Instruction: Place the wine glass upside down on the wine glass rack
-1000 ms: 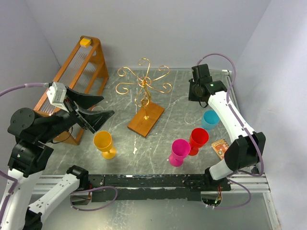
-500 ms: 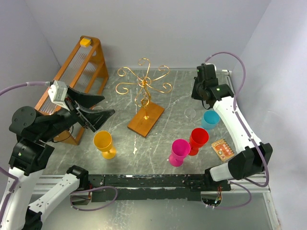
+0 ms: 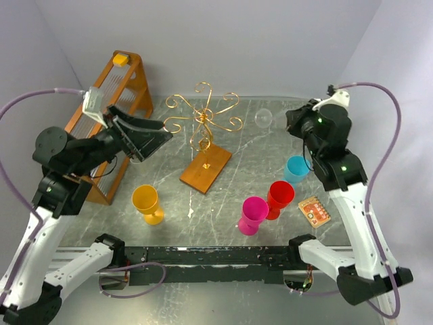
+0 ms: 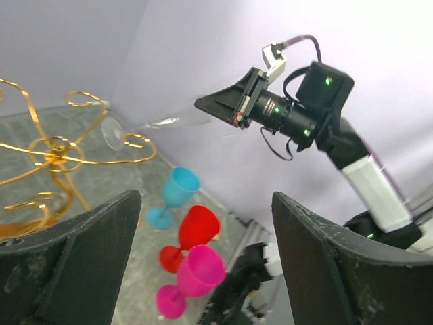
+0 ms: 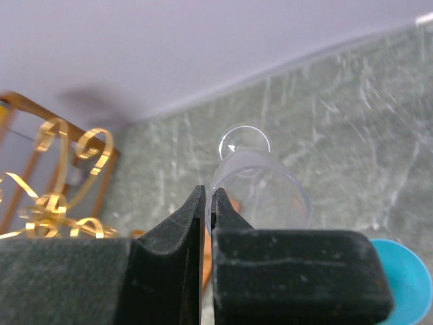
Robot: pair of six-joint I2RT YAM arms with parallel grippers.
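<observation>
Pinching the bowl rim of the clear wine glass, the right gripper holds it on its side in the air near the table's back right edge, foot pointing toward the wine glass rack. Open table lies between the glass and the nearest gold scroll. The left gripper hangs with its jaws wide and empty, just right of the wooden rack. Blue, red, pink and yellow cups stand along the near side.
</observation>
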